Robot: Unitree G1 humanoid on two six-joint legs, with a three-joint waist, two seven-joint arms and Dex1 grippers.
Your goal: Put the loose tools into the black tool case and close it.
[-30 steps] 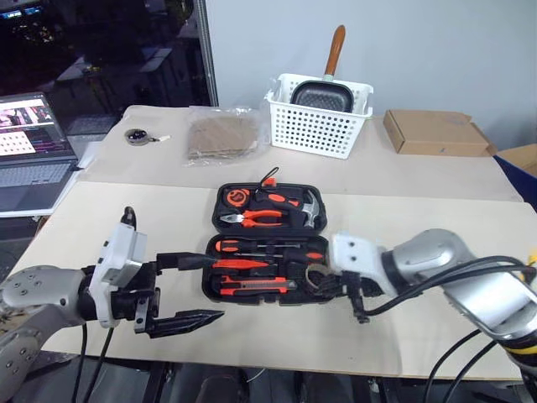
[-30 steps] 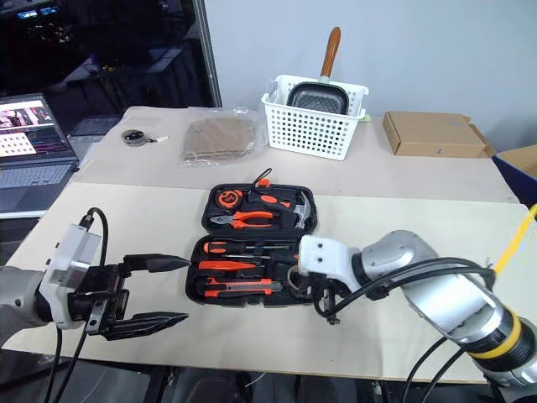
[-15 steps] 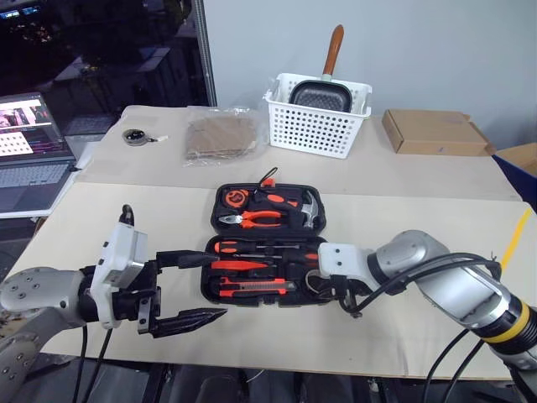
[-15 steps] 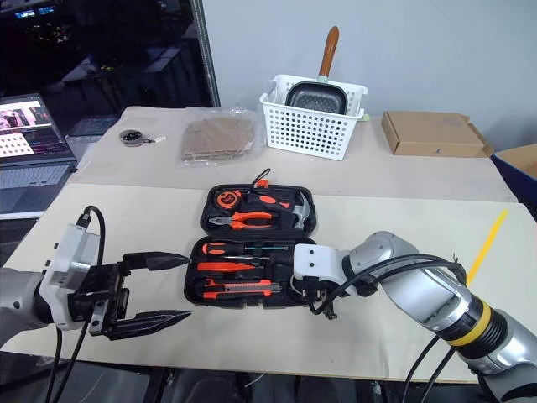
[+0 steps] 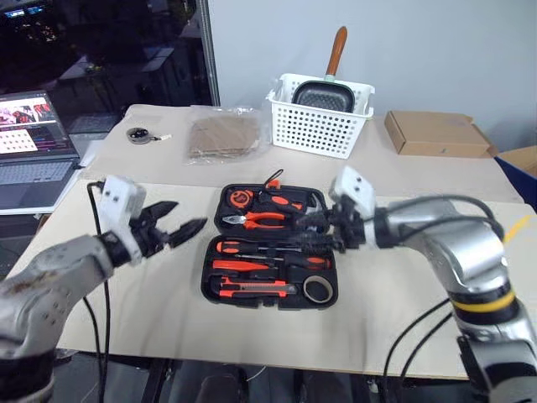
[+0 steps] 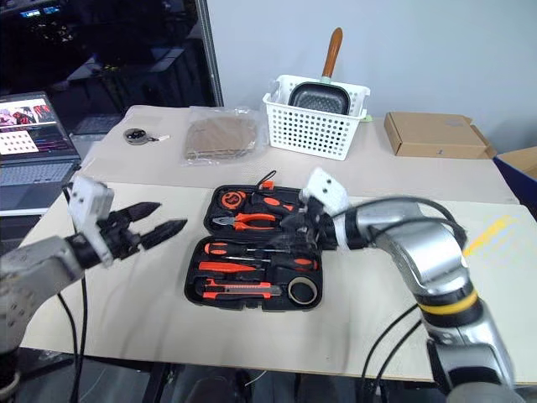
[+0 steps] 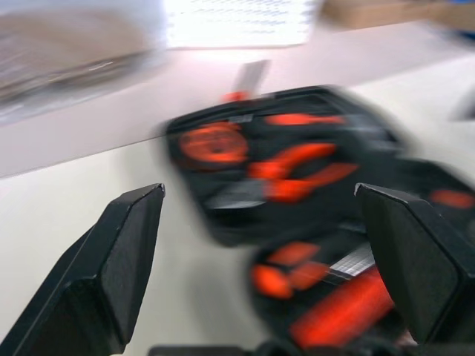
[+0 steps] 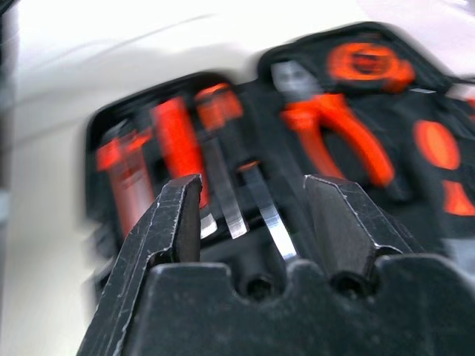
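The black tool case (image 5: pixel 206 277) lies open in the middle of the table. In its near half sit two screwdrivers (image 5: pixel 267 248), a thin red cutter (image 5: pixel 239 264), a box cutter (image 5: pixel 252 288) and, in the near right corner, the greyish tape roll (image 5: pixel 316 289). Pliers (image 5: pixel 256 218) and a hammer (image 5: pixel 295 205) fill the far half. My right gripper (image 5: pixel 315 228) hovers open over the case's middle with nothing between its fingers (image 8: pixel 182 215). Left of the case, my left gripper (image 5: pixel 180 228) is open and empty, pointing at it.
At the back stand a white basket (image 5: pixel 319 126) holding a pan, a flat cardboard box (image 5: pixel 436 133) to its right, and a plastic-wrapped brown pad (image 5: pixel 222 137). A dark disc with a cord (image 5: pixel 137 134) and a laptop (image 5: pixel 33 151) are at the far left.
My right gripper has opened and lifted from the case's near right corner, leaving the tape roll there. My left arm has swung forward toward the case's left side.
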